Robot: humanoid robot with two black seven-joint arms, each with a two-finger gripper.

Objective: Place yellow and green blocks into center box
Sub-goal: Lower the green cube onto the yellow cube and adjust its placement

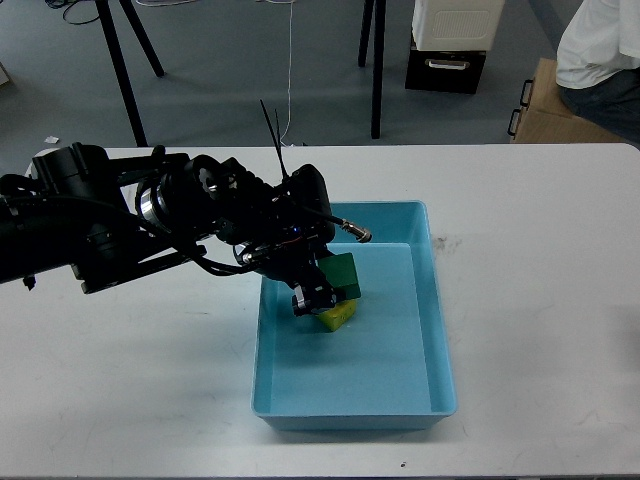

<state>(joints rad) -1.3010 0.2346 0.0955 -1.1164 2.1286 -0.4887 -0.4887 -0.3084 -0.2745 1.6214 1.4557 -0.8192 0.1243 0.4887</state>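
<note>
Left claw (325,290) grips green block (343,276) over tray (440,330).

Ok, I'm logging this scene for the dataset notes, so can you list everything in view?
green block: one, dark green, inside the tray, at the left gripper's jaws
yellow block: one, bright yellow, on the tray floor just below the green one
tray: one, light blue, centre of the table
table: one, white
black stand legs: several, on the grey floor beyond
cardboard box: one, brown, top right
white case: one, top edge
person: one, white shirt, top right corner
left gripper: one, black, over the tray
</note>
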